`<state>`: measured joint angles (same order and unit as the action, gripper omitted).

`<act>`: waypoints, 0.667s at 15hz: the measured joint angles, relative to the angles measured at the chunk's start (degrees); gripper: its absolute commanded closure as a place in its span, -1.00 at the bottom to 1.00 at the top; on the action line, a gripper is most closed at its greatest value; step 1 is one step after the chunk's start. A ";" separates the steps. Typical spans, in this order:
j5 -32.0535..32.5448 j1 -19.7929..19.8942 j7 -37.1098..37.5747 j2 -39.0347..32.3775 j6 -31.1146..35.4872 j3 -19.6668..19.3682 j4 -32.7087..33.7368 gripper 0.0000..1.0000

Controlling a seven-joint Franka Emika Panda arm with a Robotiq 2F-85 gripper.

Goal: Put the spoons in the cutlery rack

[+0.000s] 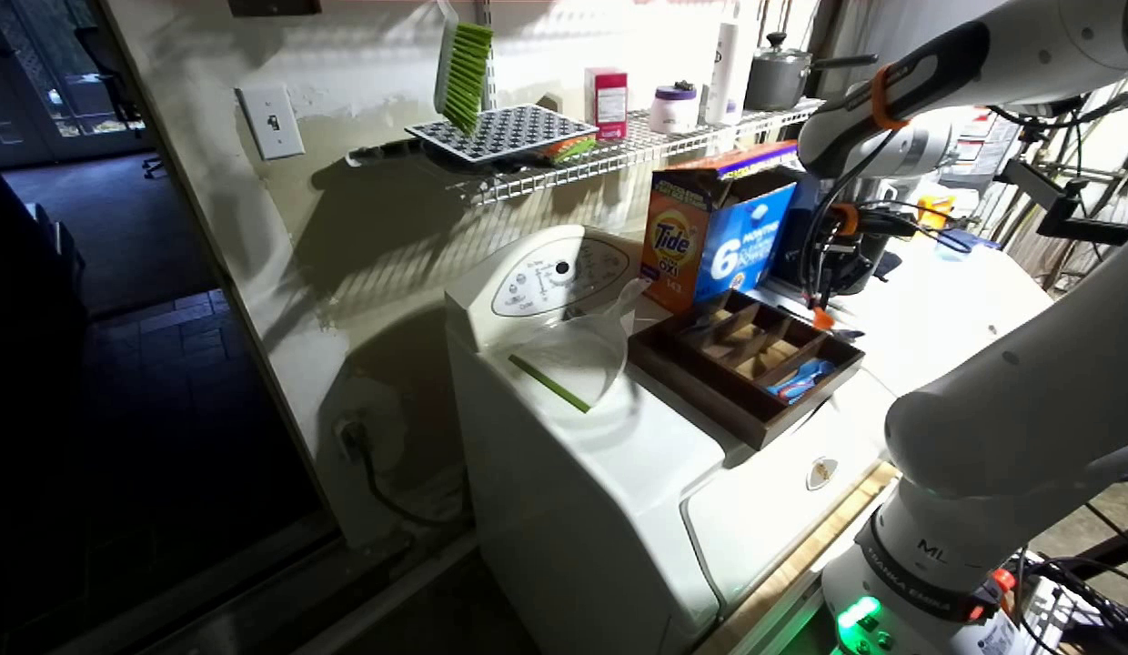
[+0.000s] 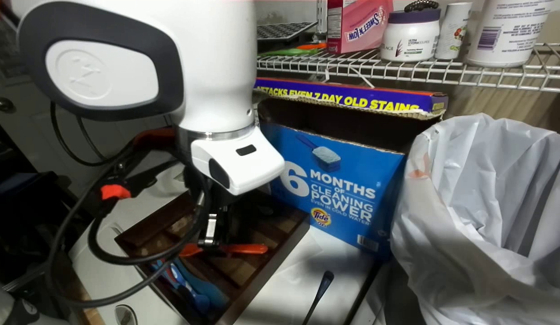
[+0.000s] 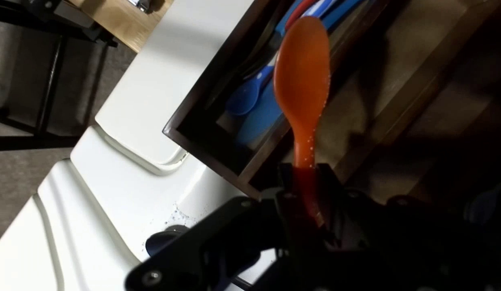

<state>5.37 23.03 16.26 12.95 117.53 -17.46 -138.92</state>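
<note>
Bright orange spoon [image 3: 303, 72] hanging over the dark brown wooden cutlery rack [image 1: 700, 391]

So the black two-fingered tool [image 3: 305, 173] is pinched tight on the spoon's handle, bowl end sticking out over the compartments in the wrist view. One long compartment along the rack's edge already has a small blue spoon [image 3: 243, 97] lying in with some blue and red pieces [image 3: 298, 13]. On the white surface [image 2: 280, 289] just beside the rack there's a dark spoon-like utensil [image 2: 324, 286]. A blue-and-orange Tide box [image 1: 750, 241] stands near the rack too.
</note>
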 measured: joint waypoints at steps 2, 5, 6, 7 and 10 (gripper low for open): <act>1.02 0.00 4.35 1.07 0.14 1.05 -1.69 0.91; 1.32 0.01 9.82 2.19 0.13 2.50 -3.70 0.91; 1.32 0.00 11.22 2.48 0.13 2.95 -4.18 0.91; 1.32 0.00 12.45 2.73 0.13 3.38 -4.61 0.91; 1.31 -0.01 15.69 3.23 0.13 4.42 -5.59 0.91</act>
<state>6.67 23.02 31.95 16.18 117.66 -13.04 -144.51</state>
